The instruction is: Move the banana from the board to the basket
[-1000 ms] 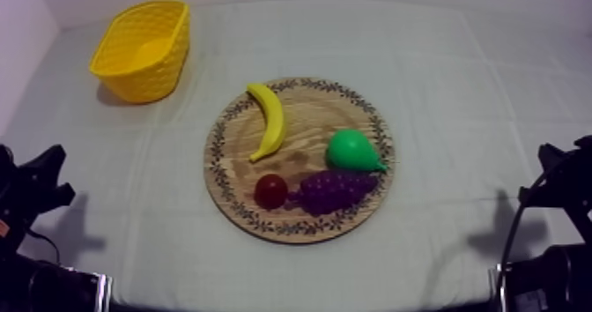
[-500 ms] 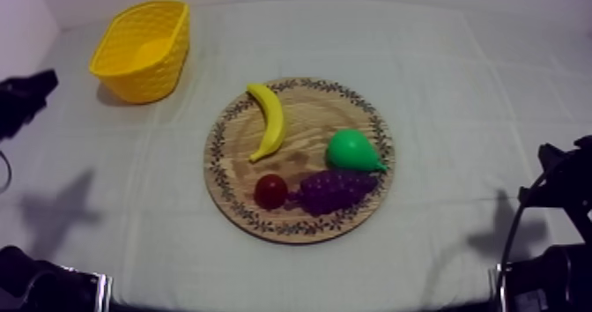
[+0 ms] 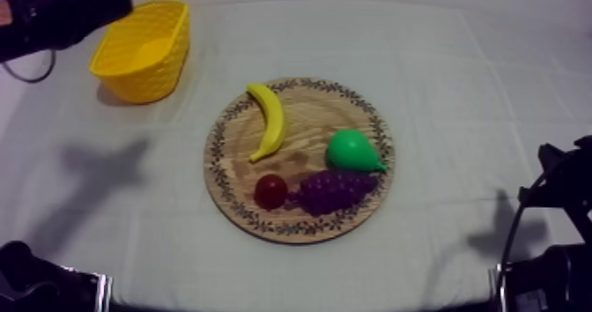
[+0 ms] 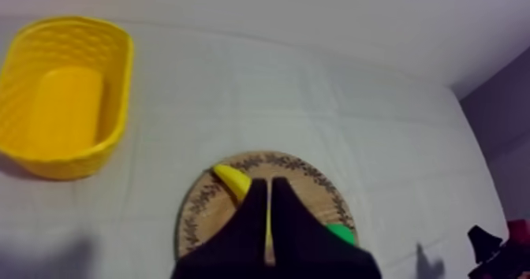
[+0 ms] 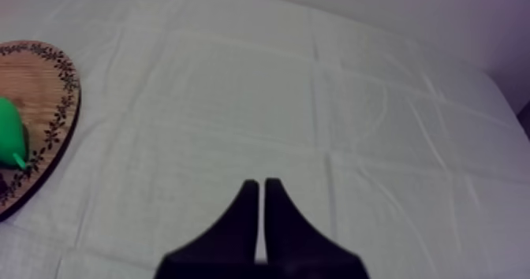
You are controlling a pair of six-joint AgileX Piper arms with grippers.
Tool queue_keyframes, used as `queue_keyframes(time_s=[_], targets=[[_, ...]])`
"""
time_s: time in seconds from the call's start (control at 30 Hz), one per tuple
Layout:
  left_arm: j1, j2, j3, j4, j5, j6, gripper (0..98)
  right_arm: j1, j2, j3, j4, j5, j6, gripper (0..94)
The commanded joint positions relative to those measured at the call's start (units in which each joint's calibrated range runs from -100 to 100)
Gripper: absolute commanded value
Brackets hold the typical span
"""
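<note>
**Left arm shifted to the basket corner; banana not yet lifted**

Listed by size: table cloth (image 3: 493,95), unchanged. The left arm (image 3: 62,16) was recorded at the table's left edge half a second ago and is now at the far left corner beside the yellow basket (image 3: 145,64). The round wooden board (image 3: 304,126) is unmoved. On the left gripper (image 4: 266,186) the fingers are pressed together on nothing, near the basket. On the right gripper (image 5: 261,186) they are likewise closed and empty, over bare cloth. The banana (image 3: 270,120) is yellow, curved and unmarked. It lies on the board's basket-side half near the rim, well apart from the basket. The pear (image 3: 351,150), grapes (image 3: 333,190) and small red fruit (image 3: 270,190) are unmoved.
</note>
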Motion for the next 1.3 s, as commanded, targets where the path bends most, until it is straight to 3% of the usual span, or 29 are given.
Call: queue_keyframes(time_s=[0.0,0.27,0.43,0.6,0.93,1.0,1.13,1.27], targets=[[1.4,5.82,-3.68,0.04,0.6,0.66,0.1,0.03,-0.05,0.05,0.01,0.01,-0.01,0.4],[3.24,17.05,-9.88,1.56,2.44,1.93,0.1,0.03,-0.05,0.05,0.01,0.01,0.03,0.4],[1.39,23.81,-12.72,6.01,5.14,-1.23,0.6,0.03,-0.05,0.05,0.01,0.01,0.03,0.4],[1.34,28.39,-10.83,10.07,3.35,-2.92,1.1,0.03,-0.05,0.05,0.01,0.01,0.04,0.4],[3.36,32.05,-7.73,10.89,1.1,-1.1,7.4,0.03,-0.05,0.05,0.01,0.01,0.04,0.4],[3.35,32.55,-7.91,11.13,1.55,-0.63,16.2,0.03,-0.05,0.05,0.01,0.01,0.04,0.4],[3.07,33.39,-8.11,12.16,1.93,-0.24,53.7,0.03,-0.05,0.05,0.01,0.01,0.04,0.4],[3.46,34.21,-8.21,12.49,1.04,-0.05,64.9,0.03,-0.05,0.05,0.01,0.01,0.04,0.4]])
